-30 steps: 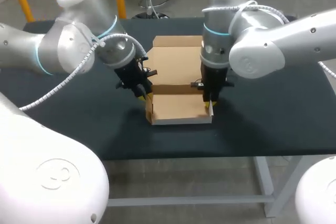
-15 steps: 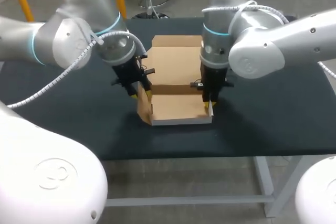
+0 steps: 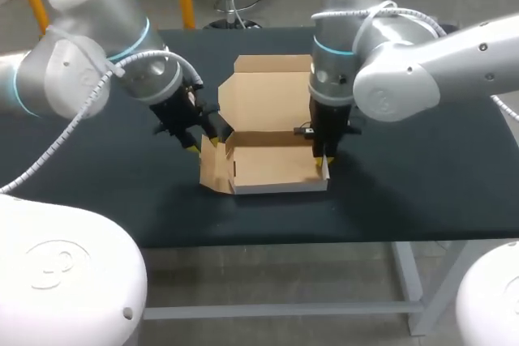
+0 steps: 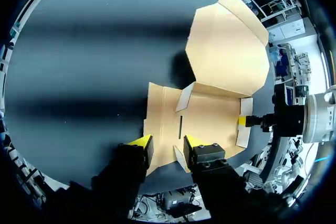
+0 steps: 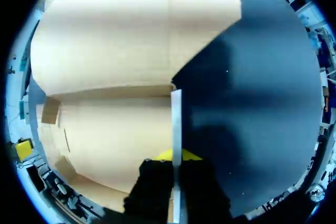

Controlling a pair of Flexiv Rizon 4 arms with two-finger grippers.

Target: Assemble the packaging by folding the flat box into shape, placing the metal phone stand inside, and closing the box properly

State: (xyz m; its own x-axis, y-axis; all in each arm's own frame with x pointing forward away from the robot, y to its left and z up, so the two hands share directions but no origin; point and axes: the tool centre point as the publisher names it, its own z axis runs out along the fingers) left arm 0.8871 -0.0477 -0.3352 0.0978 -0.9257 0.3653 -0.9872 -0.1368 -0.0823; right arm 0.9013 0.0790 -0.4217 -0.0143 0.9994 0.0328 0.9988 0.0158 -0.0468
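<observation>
The brown cardboard box (image 3: pixel 276 164) lies partly folded in the middle of the table, its lid (image 3: pixel 263 91) lying open behind the tray. The box's left side flap (image 3: pixel 213 169) leans outward. My left gripper (image 3: pixel 203 143) hovers open just left of that flap and holds nothing. In the left wrist view its yellow fingertips (image 4: pixel 142 141) stand apart above the flap (image 4: pixel 157 124). My right gripper (image 3: pixel 323 160) is shut on the box's upright right side wall (image 5: pixel 176 119), which stands edge-on between its fingers. No phone stand shows in any view.
The box rests on a dark table (image 3: pixel 97 176) whose front edge runs close below it. Bare tabletop lies to the left and right of the box.
My left gripper opened, let go of the left side flap and drew back to the left. The flap has swung outward from upright. The right arm has not moved.
</observation>
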